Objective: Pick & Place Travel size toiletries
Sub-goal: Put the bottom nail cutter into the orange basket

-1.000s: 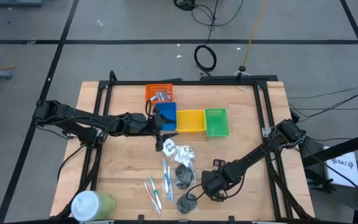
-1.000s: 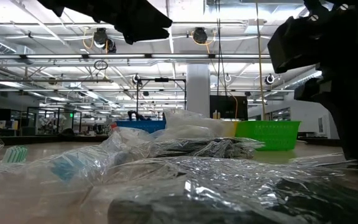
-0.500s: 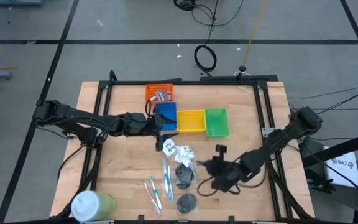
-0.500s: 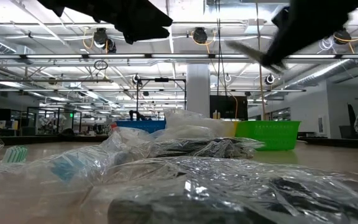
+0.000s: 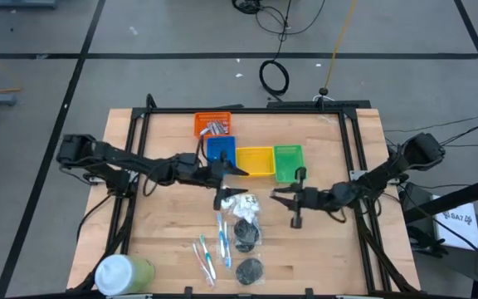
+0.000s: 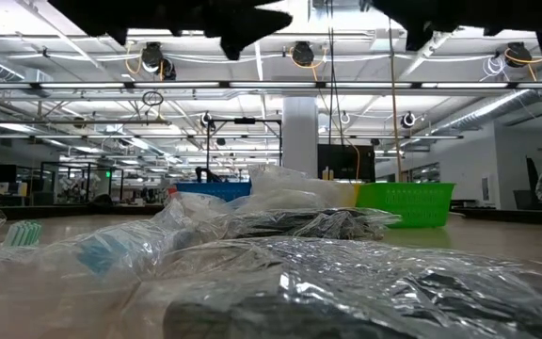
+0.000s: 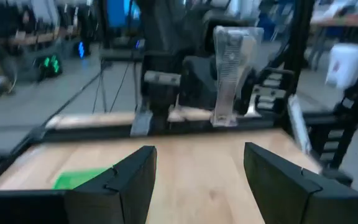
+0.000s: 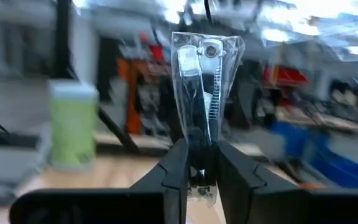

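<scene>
My right gripper hangs above the table's middle, pointing toward the left arm, shut on a clear packet with a silver nail clipper inside. The left wrist view shows that packet upright ahead. My left gripper faces it, open, near the blue tray, with nothing between its fingers. On the table below lie white wrinkly packets, toothbrushes and bagged dark discs. My right gripper pinches the clear packet's near end between its two fingers. The fingers run almost level, coming from the table's right side, and lie along the packet. The packet sticks out beyond the fingertips, lifted clear of the table.
Orange, yellow and green trays line the far middle beside the blue one. A large green cylinder with a white cap stands at the near left corner. Crinkled clear bags fill the low view's foreground.
My right gripper has risen from the near edge beside the dark discs and gone toward the far side, tipping from pointing down to almost level, with the clear packet lifted clear. My left gripper has tipped to level and edged toward the right.
</scene>
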`<action>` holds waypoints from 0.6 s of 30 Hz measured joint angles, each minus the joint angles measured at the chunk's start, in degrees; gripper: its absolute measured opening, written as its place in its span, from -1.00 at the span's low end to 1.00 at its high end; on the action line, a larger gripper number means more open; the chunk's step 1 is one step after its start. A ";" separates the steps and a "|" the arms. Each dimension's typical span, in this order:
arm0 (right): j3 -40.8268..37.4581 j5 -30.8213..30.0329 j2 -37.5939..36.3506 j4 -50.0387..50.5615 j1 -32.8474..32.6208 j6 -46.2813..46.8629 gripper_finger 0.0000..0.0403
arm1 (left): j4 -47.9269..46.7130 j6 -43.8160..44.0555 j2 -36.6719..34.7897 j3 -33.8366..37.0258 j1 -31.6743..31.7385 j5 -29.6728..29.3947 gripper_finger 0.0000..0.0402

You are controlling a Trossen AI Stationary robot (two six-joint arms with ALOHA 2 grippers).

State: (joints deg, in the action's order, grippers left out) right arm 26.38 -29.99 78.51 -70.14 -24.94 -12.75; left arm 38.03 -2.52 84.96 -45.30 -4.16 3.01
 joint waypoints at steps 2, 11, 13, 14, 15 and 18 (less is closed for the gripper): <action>-1.85 2.52 0.07 -3.45 0.51 -0.03 -0.77 | 6.59 -0.14 2.47 -0.01 0.00 0.94 0.19; -2.48 4.60 0.51 -3.51 0.56 0.24 -0.77 | 22.13 3.28 13.21 -3.42 0.00 6.08 0.19; -2.43 4.63 0.49 -3.21 0.67 0.78 -0.77 | 22.16 3.85 15.07 -5.60 -0.14 6.11 0.19; -2.43 4.69 0.49 -2.70 0.83 1.26 -0.77 | 21.94 4.31 15.79 -6.48 -0.24 6.16 0.19; -2.43 4.71 0.49 -2.17 0.99 1.68 -0.77 | 21.42 4.54 16.44 -7.51 -0.40 6.27 0.19; -2.43 4.55 0.49 -1.65 1.05 1.96 -0.77 | 19.56 4.44 17.89 -10.56 -0.95 7.98 0.19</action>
State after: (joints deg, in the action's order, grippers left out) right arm 23.94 -25.44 79.00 -71.79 -23.89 -10.79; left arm 57.59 1.92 102.85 -55.86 -5.12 10.99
